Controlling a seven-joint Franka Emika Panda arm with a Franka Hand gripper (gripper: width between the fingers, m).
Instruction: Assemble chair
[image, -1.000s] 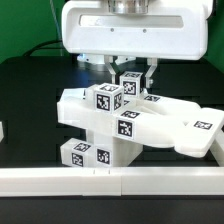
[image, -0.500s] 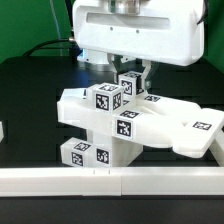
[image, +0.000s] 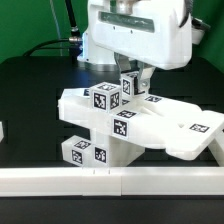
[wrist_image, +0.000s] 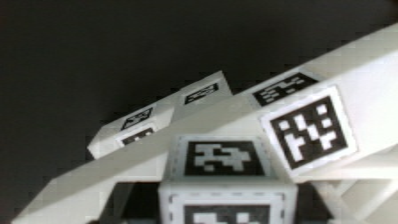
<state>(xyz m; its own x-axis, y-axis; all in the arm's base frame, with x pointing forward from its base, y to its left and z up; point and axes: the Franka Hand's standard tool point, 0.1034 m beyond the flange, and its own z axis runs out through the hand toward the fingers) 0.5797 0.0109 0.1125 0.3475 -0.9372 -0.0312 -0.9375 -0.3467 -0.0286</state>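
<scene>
One partly built white chair (image: 125, 125) sits on a black desk (image: 30, 85), near the middle of the exterior view. It is a cluster of blocky matte white parts joined together. A wide flat seat slab (image: 185, 130) stretches toward the exterior view's right. Two cube-like leg blocks stand above the slab: one (image: 107, 98) nearer the exterior view's left, and one (image: 131, 84) just beside it, directly under the robot's hand. A third block (image: 85, 153) sits at the base, underneath the slab. About a dozen small square black-and-white tags show on the parts in the exterior view.

The single claw (image: 134, 72) hangs right over the second leg block, its jaws drawn in narrow. Its dark fingers (image: 146, 76) appear to pinch that block, though the robot's white housing hides much of the contact.

The wrist view shows tagged white blocks (wrist_image: 222, 160) very close up and blurred.

A white border rail (image: 110, 182) runs along the desk's front edge, in front of the chair.
</scene>
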